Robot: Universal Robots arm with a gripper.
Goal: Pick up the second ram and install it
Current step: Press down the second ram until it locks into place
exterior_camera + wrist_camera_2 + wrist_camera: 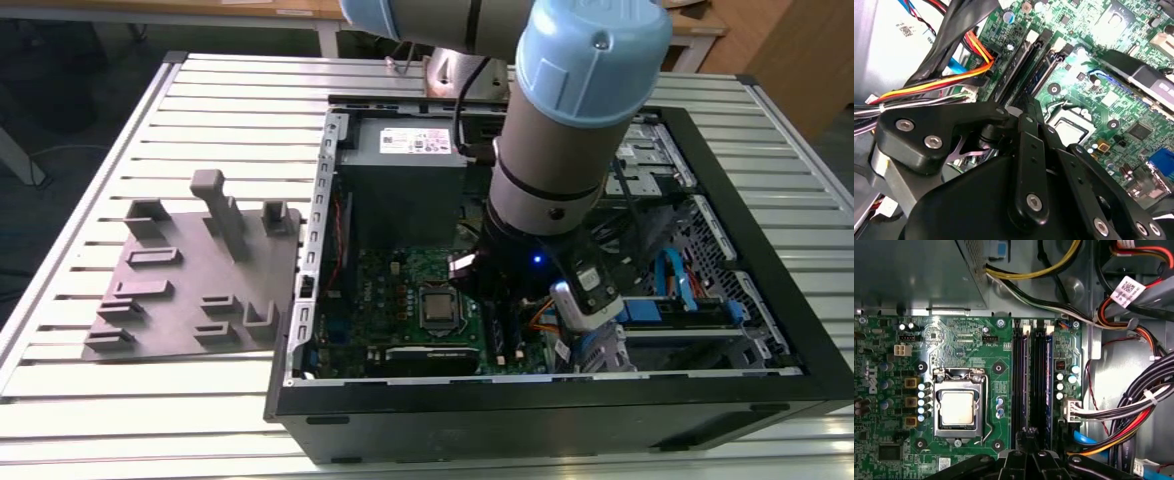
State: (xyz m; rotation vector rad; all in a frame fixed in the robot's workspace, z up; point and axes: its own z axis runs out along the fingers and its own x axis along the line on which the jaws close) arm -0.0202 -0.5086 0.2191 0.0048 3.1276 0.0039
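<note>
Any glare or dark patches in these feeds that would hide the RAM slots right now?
In the first wrist view the RAM slots are evenly lit, with mild shine on the processor. In the second wrist view the gripper body looms dark in front, while the motherboard behind is bright. In the exterior view the arm blocks the slot area.

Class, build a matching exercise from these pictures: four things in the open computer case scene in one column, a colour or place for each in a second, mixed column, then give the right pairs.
Things:
1. processor
2. grey fixture block
3. gripper
4. power supply box

Descriptions:
A. on the slatted table, outside the case, at the exterior view's left
B. silver square in a socket on the green motherboard
C. over the long memory slots
D. grey, labelled, at the case's far end in the exterior view

Pairs: 1-B, 2-A, 3-C, 4-D
</note>
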